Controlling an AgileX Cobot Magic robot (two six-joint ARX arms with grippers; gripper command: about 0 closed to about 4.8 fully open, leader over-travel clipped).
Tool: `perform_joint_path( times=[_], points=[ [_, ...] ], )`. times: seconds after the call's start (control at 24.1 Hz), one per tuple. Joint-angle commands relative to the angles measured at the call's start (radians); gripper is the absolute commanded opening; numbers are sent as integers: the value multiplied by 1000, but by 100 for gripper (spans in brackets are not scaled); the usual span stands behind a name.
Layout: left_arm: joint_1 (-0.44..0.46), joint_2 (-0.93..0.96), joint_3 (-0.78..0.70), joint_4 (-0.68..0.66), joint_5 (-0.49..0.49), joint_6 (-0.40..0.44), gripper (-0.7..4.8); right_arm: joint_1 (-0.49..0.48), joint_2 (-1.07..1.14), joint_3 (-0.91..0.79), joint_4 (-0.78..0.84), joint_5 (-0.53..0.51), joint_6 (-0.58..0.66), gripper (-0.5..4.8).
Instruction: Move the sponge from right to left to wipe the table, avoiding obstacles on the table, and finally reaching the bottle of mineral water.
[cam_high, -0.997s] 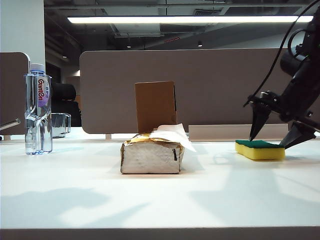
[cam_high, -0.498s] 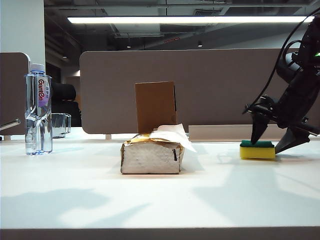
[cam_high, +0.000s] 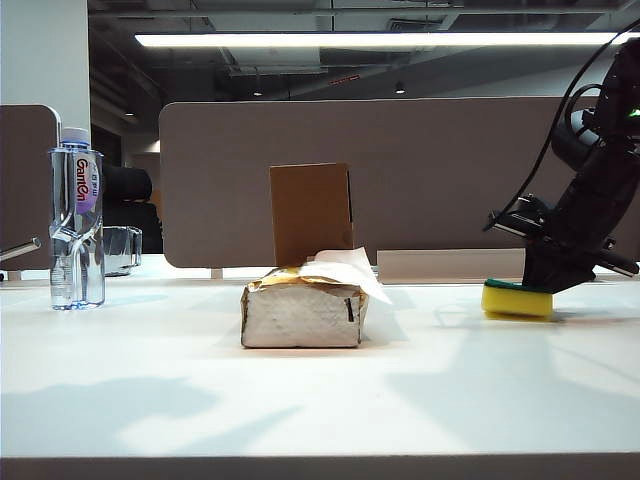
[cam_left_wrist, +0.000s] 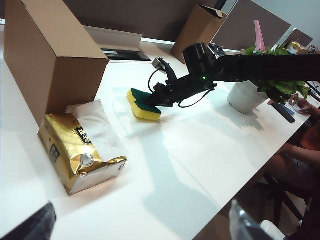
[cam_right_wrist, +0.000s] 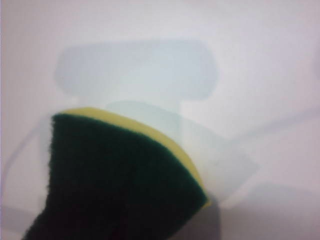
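Exterior view: the sponge (cam_high: 516, 300), a yellow foam block with a dark green scouring top, lies on the white tabletop (cam_high: 320, 400) at the right of the frame. The right pincer (cam_high: 548, 277) sits on top of it, pressed together and pinching the sponge. At centre stand the tissue pack (cam_high: 303, 310), silver-white with a gold top and a white tissue poking out, and behind it the plain brown cardboard box (cam_high: 311, 212). At far left stands the bottle of mineral water (cam_high: 77, 220), its label reading "Ganten" in red. The left pincer (cam_left_wrist: 140, 225) shows only at the lower edge of the left wrist view, spread wide and empty.
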Motion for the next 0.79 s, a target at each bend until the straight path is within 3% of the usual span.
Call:
perform_joint_path(
  times=[0.04, 0.25, 0.37, 0.5, 0.79],
  points=[
    [0, -1, 5, 10, 4, -2, 470, 1, 12, -6, 5, 23, 0, -7],
    [0, -1, 5, 10, 4, 0, 470, 17, 12, -7, -32, 55, -31, -7],
    [0, -1, 5, 10, 4, 2, 470, 66, 12, -7, -133, 102, -95, -7],
    [0, -5, 5, 11, 4, 2, 470, 109, 12, -10, -192, 109, -88, -7],
    [0, -5, 5, 56, 5, 2, 470, 111, 6, -89, -222, 105, -70, -7]
  ],
)
